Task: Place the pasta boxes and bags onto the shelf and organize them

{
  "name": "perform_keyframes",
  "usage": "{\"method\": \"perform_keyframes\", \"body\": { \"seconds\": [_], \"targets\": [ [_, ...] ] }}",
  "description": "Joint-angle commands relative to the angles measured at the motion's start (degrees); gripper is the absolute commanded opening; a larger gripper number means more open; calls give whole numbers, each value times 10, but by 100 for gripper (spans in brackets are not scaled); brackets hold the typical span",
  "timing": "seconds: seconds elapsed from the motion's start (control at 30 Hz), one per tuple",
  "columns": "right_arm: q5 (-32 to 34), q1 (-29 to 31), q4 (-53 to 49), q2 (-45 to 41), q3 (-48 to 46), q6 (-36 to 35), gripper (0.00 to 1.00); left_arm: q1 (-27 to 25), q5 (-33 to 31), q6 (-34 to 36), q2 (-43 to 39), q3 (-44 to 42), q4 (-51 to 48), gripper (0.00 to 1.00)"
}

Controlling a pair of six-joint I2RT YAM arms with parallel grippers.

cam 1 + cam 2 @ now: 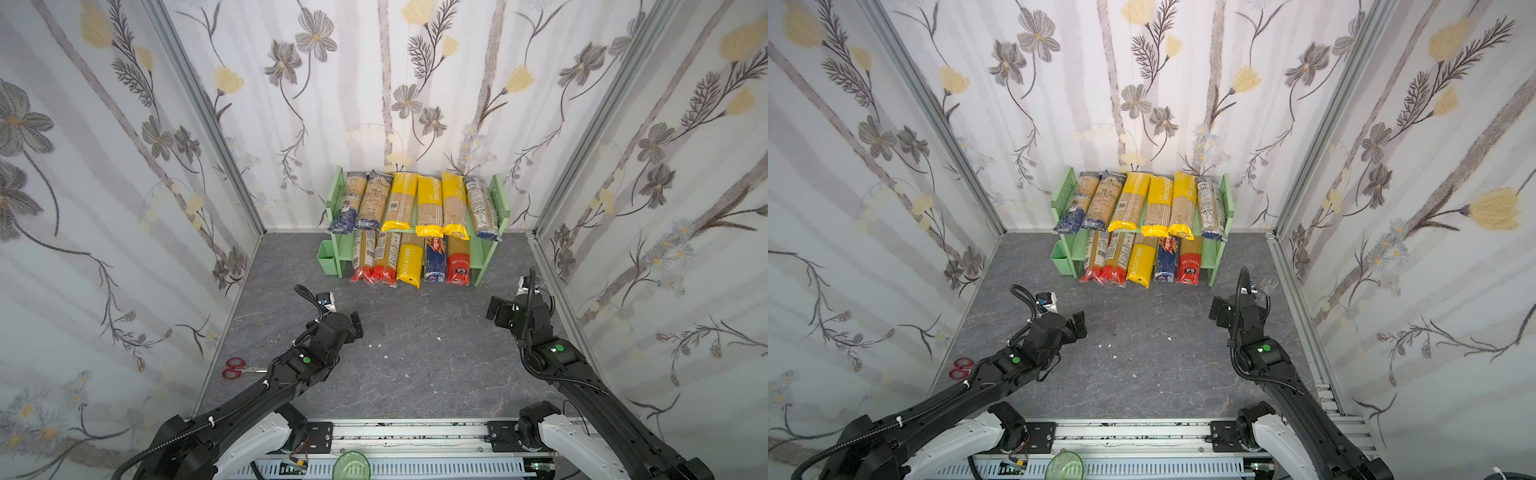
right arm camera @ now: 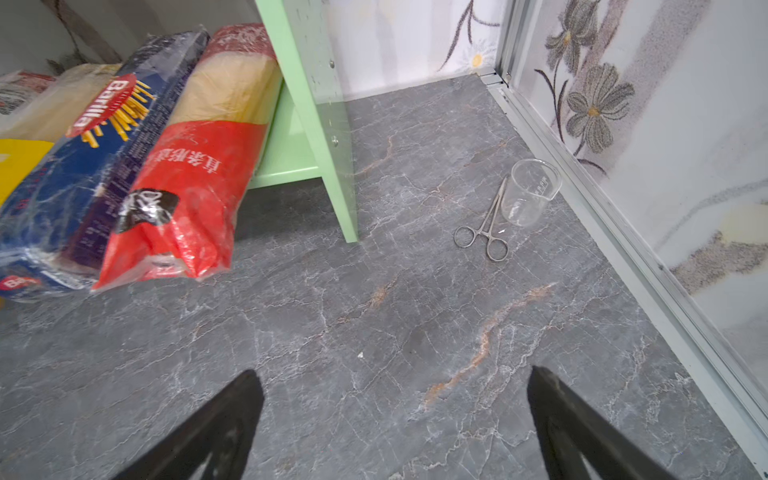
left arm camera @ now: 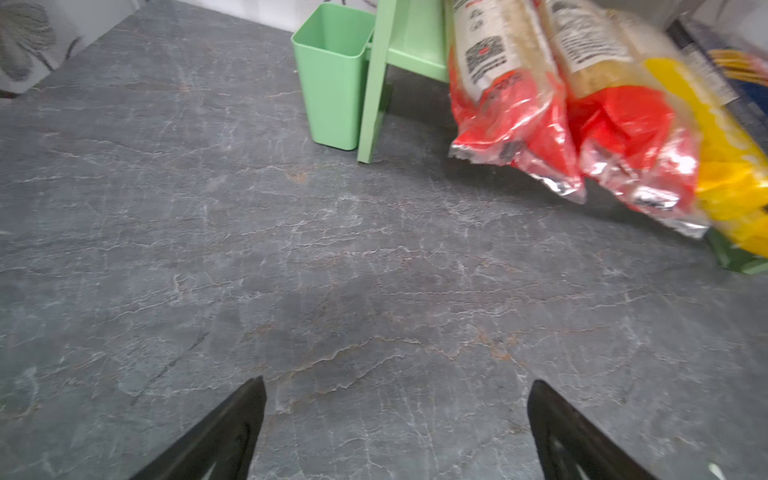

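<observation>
Both pincers, left gripper (image 3: 397, 384) and right gripper (image 2: 395, 374), gape empty above the table (image 3: 291, 270); pasta packs (image 1: 428, 203) all lie ahead on the shelf (image 1: 500, 195), long axes pointing back toward them; neither arm looks clearly nearer.

Barilla box (image 2: 83, 174), Pastatime yellow bag (image 1: 409, 261)

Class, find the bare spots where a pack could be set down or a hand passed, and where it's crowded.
Widest: bare table between shelf front, left gripper and right gripper. Narrow: lower board between red pack and right panel. Crowded: top row, full across; beaker and forceps far right; scissors far left.
</observation>
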Motion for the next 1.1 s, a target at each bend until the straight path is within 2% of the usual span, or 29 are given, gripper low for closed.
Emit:
{"method": "perform_keyframes", "body": {
  "seconds": [0.0, 0.2, 0.33, 0.43, 0.53, 0.67, 0.87, 1.07],
  "targets": [
    [-15, -13, 40, 7, -16, -8, 100, 20, -15, 22, 22, 6, 27, 100],
    [8, -33, 84, -2, -57, 2, 100, 75, -3, 54, 59, 24, 66, 100],
    [0, -63, 107, 8, -63, -6, 100, 123, 15, 105, 87, 23, 141, 100],
    [-12, -76, 144, 21, -80, -13, 100, 156, 41, 157, 111, 17, 216, 100],
    [-21, -78, 169, 24, -86, -18, 100, 192, 93, 189, 131, 17, 268, 100],
    [4, -86, 237, 12, -103, -38, 100, 238, 138, 226, 157, 17, 329, 100],
    [16, -98, 340, 28, -141, -85, 100, 299, 187, 229, 211, 6, 406, 100],
    [26, -99, 439, 71, -182, -80, 100, 333, 212, 229, 245, -15, 495, 100]
  ]
}}
